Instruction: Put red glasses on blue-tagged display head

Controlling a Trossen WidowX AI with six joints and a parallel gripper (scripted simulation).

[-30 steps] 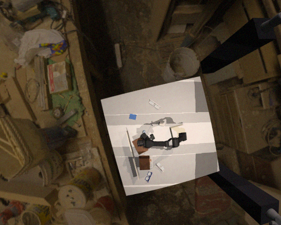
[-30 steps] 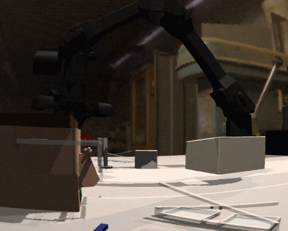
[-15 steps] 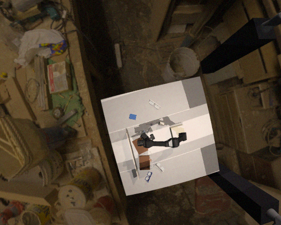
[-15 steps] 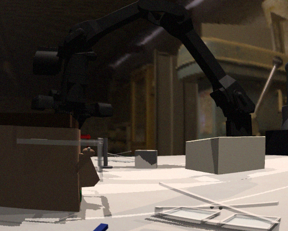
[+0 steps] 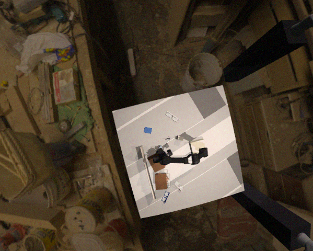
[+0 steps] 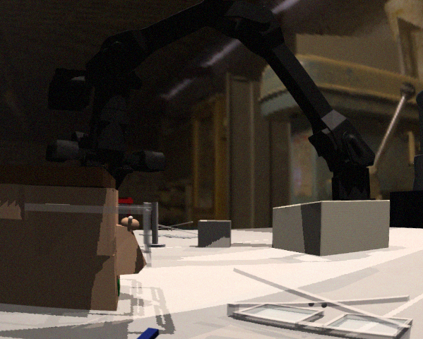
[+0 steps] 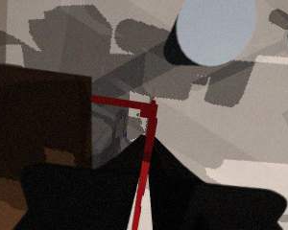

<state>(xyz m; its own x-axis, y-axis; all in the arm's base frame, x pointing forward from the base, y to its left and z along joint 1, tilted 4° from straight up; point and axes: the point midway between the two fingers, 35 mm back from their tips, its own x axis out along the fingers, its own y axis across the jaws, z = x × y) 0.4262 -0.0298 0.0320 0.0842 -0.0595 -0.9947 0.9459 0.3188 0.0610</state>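
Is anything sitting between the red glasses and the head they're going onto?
Nothing visible does. The gripper is shut on a temple of the red glasses, and in the wrist view their front bar already runs up to the edge of the brown head. Whether they touch cannot be told.

Two display heads: the glasses-wearing head and the arm-covered head. Five pairs of glasses — red glasses, blue glasses, clear glasses, two white pairs. One blue tag — and two grey blocks: small block, large block.
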